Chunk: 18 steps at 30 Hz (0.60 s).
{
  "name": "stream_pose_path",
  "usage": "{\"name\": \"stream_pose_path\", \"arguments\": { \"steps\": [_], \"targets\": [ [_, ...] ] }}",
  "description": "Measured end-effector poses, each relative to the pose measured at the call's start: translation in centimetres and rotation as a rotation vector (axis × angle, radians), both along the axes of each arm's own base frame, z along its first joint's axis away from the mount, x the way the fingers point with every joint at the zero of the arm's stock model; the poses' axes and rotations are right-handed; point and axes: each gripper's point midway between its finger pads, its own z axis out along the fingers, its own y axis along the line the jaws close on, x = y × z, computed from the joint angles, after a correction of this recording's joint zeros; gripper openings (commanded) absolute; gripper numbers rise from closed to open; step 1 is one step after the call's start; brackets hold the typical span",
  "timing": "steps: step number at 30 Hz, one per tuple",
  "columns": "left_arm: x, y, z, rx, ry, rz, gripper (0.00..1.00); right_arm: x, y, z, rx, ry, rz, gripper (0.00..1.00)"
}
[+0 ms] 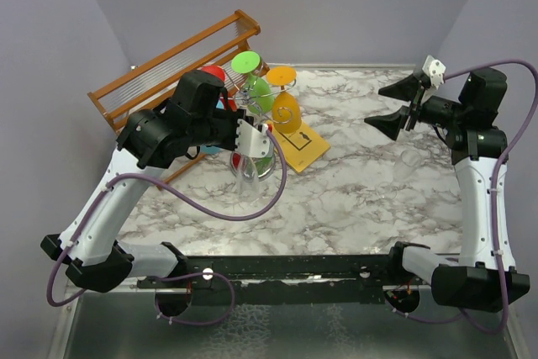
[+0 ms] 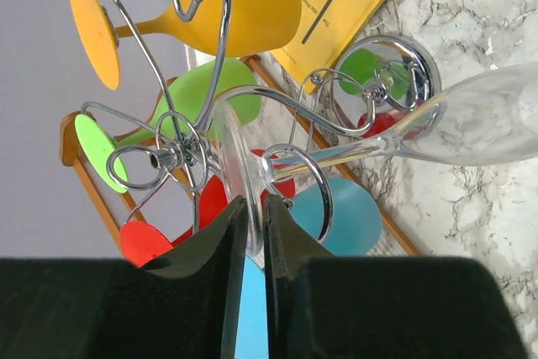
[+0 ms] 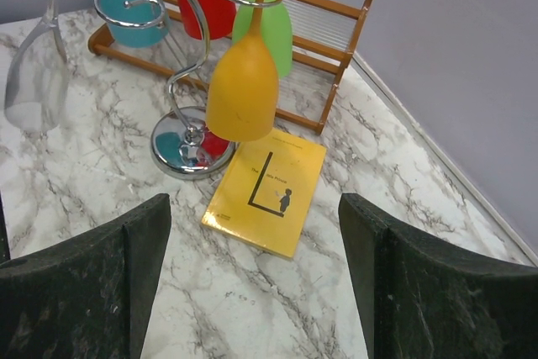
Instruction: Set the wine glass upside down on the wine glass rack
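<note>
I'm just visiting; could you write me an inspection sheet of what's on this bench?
Surface: white marbled table.
Job's things: clear wine glass upside down, stem inside a loop of the silver wire rack.
Clutter: coloured glasses on the rack; yellow book beside its base; wooden slatted rack behind.
Pincers: left pincer shut on the glass's foot; right pincer open, holding nothing.
Cables: purple cable along each arm.
Surroundings: plain lilac walls.

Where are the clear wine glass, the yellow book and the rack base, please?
clear wine glass [image 2: 479, 124], left wrist view, its bowl.
yellow book [image 3: 266, 195], right wrist view, its cover.
rack base [image 3: 172, 139], right wrist view, its shiny top.
</note>
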Motion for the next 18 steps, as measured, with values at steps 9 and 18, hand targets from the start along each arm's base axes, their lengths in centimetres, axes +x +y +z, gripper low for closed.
{"name": "stream_pose_path", "arguments": {
  "steps": [9,18],
  "targets": [
    [0.0,-0.1,0.1,-0.003,0.000,-0.002,0.28,0.0,-0.3,-0.7,-0.026,0.007,-0.024,0.80],
    [-0.7,0.1,0.4,-0.013,0.020,-0.002,0.34,0.0,-0.6,-1.6,-0.044,0.024,-0.039,0.80]
  ]
}}
